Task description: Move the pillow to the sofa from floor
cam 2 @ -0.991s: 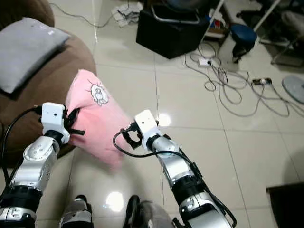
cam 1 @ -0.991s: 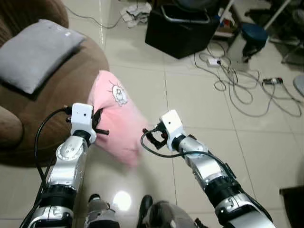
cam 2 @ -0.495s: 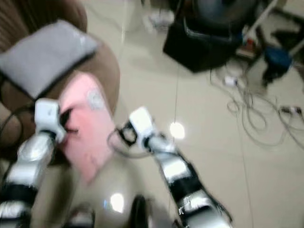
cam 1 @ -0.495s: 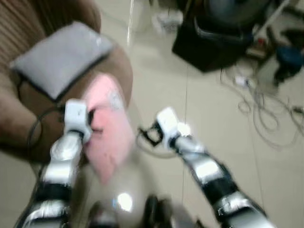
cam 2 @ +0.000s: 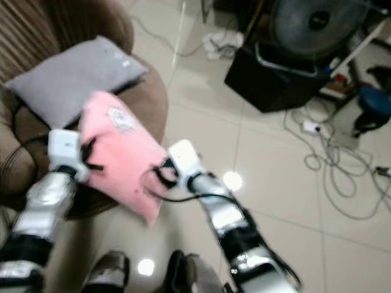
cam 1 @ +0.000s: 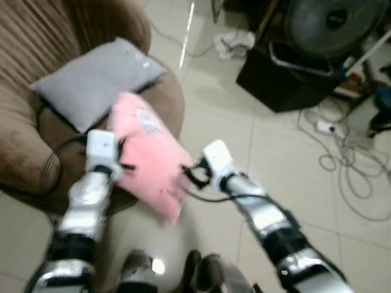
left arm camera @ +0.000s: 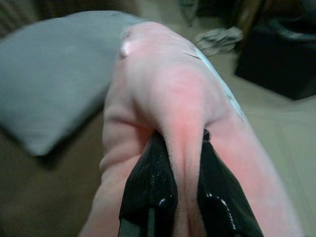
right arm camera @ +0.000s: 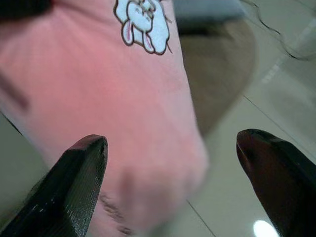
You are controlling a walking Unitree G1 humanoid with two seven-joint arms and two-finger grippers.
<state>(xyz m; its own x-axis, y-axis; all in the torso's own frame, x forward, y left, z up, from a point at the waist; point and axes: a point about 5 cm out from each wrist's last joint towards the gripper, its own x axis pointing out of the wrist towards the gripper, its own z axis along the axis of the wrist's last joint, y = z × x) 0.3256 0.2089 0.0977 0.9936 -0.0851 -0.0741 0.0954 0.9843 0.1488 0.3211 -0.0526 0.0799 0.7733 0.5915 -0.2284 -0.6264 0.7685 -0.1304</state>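
**Pink pillow held at the sofa's edge**

Left gripper (left arm camera: 183,190): 2 fingers pinching a fold of the pink pillow (cam 1: 149,159), held off the tiled floor (cam 1: 293,165), overlapping the brown sofa (cam 1: 36,110) beside a grey cushion (cam 1: 98,79). Right gripper (right arm camera: 170,163): fingers spread wide, just beside the pillow's lower end.

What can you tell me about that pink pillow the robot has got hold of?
The pink pillow looks soft, like plush fabric, with a small white bunny picture near one end. It is off the floor, tilted, its upper end over the edge of the brown sofa, close to a grey cushion. The left gripper pinches a fold of its edge. The right gripper is open by its lower end.
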